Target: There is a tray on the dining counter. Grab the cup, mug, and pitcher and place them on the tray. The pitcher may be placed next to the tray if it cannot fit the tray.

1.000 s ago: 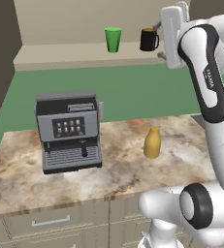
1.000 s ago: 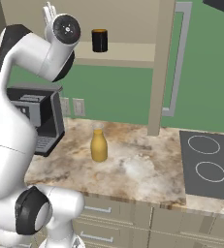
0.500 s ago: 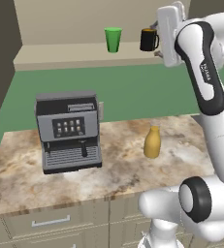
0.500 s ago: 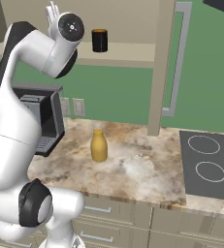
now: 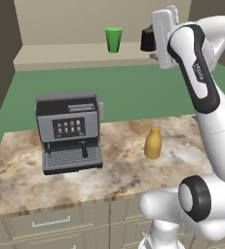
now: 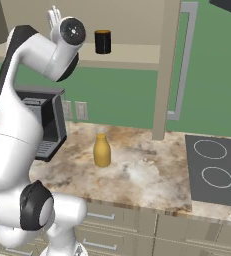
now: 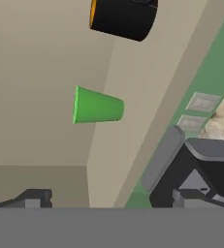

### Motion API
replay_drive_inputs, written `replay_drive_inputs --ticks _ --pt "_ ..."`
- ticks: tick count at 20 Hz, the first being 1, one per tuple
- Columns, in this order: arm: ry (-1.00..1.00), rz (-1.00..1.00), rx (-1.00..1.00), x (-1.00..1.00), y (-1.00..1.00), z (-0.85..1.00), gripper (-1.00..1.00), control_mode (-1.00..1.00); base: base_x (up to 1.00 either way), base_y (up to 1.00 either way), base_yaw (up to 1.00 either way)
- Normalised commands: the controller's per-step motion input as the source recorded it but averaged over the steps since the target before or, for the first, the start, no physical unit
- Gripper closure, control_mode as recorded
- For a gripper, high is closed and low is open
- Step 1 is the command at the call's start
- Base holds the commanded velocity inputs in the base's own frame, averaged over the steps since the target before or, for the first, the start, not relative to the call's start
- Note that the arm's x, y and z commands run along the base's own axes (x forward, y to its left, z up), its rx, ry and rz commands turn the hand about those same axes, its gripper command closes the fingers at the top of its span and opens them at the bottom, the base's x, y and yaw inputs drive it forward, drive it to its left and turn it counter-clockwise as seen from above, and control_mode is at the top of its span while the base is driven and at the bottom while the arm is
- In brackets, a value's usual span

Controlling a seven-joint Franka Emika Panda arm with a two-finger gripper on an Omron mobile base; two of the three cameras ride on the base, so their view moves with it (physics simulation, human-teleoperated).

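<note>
you had not moved any of the three things yet, as far as these views showed. the cup (image 5: 113, 39) stood upright on the high shelf (image 5: 60, 57) against the wall, and the mug (image 6: 102, 42) stood on the same shelf, near the cup but apart from it. the pitcher (image 5: 153, 143) stood upright on the marbled counter (image 5: 16, 180) below, to the right of the coffee machine (image 5: 70, 131) and apart from it. i could not see the tray or the dining counter from here, so i judged that all three placings were left, along with a drive over to that counter.

your arm was raised to shelf height, with the hand close beside the mug in the left base view. in the hand view the gripper (image 7: 108, 197) had its two tips far apart with nothing between them, so the pincer was spread wide and empty. that view was rolled on its side: the cup (image 7: 97, 105) lay near the middle of it and the mug (image 7: 123, 17) at its top edge, neither touching a fingertip.

my judgement was that you were lining up for the first grab on the shelf. whether you meant the cup or the mug i could not tell. the pitcher looked like the tallest piece and the likeliest to end up beside the tray.
</note>
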Motion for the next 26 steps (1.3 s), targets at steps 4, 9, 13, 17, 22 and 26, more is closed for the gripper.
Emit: replay_drive_inputs --ticks 4,9,13,17,22,26 --pt "0.0 0.0 0.01 0.31 0.0 0.0 -1.0 -1.0 0.0 0.0 0.0" --pt "0.0 0.0 0.0 0.3 0.03 0.0 -1.0 -1.0 0.0 0.0 0.0" --pt "0.0 0.0 0.0 0.19 0.05 0.0 -1.0 -1.0 0.0 0.0 0.0" --pt "0.0 0.0 0.0 0.07 0.09 -0.08 -1.0 -1.0 0.0 0.0 0.0" --pt "0.0 0.0 0.0 0.09 0.12 -0.06 -1.0 -1.0 0.0 0.0 0.0" --pt "0.0 0.0 0.0 0.08 0.17 -0.04 -1.0 -1.0 0.0 0.0 0.0"
